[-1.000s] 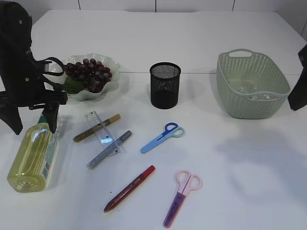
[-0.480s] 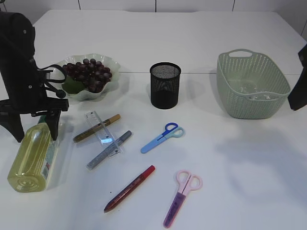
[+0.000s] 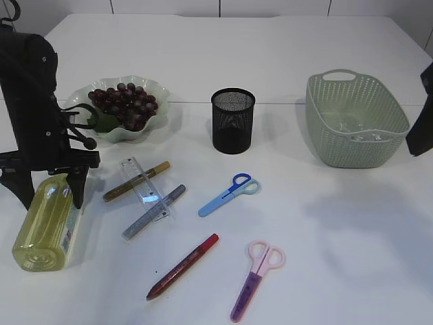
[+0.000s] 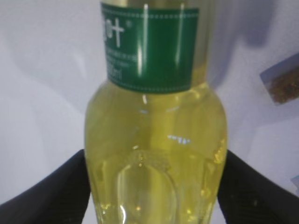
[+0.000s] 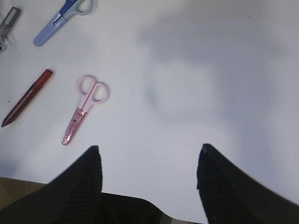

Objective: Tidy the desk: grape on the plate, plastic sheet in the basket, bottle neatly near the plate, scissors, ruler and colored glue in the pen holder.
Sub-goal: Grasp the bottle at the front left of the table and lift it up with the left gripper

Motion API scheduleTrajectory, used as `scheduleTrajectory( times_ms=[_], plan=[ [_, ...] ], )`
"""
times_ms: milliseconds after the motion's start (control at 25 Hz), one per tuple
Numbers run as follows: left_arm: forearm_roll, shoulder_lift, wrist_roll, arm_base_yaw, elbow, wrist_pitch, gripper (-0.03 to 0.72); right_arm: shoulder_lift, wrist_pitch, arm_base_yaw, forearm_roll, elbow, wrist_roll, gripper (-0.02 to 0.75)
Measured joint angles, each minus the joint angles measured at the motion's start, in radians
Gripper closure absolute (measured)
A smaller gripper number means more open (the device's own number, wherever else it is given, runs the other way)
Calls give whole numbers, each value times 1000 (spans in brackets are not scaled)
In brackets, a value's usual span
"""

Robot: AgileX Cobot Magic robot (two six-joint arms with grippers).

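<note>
The yellow bottle (image 3: 44,227) (image 4: 154,140) lies on its side at the front left. My left gripper (image 3: 51,196) (image 4: 154,186) is open and straddles its shoulder, one finger at each side. Grapes (image 3: 125,101) sit on the plate (image 3: 157,89). A clear ruler (image 3: 143,186) lies across gold (image 3: 135,180) and silver glue (image 3: 152,213); red glue (image 3: 183,266) lies nearer the front. Blue scissors (image 3: 229,195) and pink scissors (image 3: 257,279) lie mid-table. Something clear, seemingly the plastic sheet (image 3: 353,128), rests in the basket (image 3: 352,154). My right gripper (image 5: 149,154) hangs open and empty.
The black mesh pen holder (image 3: 233,122) stands between plate and basket. The right arm (image 3: 423,115) is at the right table edge. The right wrist view shows the pink scissors (image 5: 84,107), blue scissors (image 5: 63,21) and red glue (image 5: 27,98) on bare table.
My left gripper has come down over the bottle's shoulder, its opening unchanged. The right arm has not moved.
</note>
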Motion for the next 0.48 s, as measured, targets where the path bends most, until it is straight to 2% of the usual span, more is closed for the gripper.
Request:
scheduleTrajectory(
  times_ms=[480],
  plan=[
    [0,14,0,0,-2,-8,102,0,0,0,0,0,0,235]
  ],
)
